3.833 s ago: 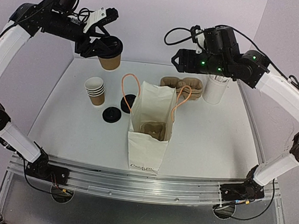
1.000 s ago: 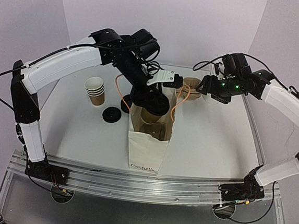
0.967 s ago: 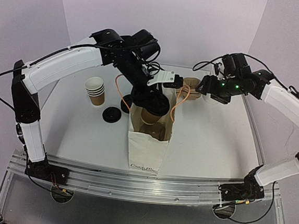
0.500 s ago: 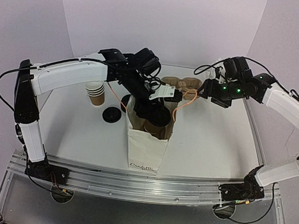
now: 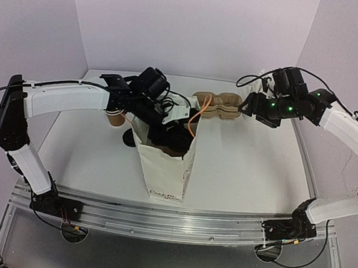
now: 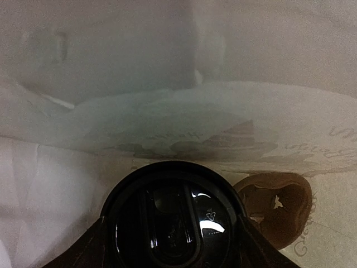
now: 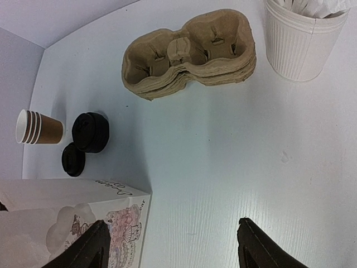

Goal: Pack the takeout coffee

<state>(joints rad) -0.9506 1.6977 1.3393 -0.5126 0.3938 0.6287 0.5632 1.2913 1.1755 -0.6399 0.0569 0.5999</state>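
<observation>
Although the lidded coffee cup (image 6: 173,220) is already down inside the white paper bag (image 5: 163,170), the packing does not look finished. The cup fills the near part of the left wrist view with the bag's walls all round it, and the brown cardboard carrier (image 6: 276,204) lies just to its right, lower in the bag. I cannot tell whether the cup stands in a pocket or hangs above one. What is left, by my reading, is to seat it, let go and draw the arm out without dragging the bag, which leans to the left. The left gripper (image 6: 172,251) is clamped on the cup, a finger on either side. Far to the right, the right gripper (image 7: 174,245) hovers with fingers spread wide, empty.
</observation>
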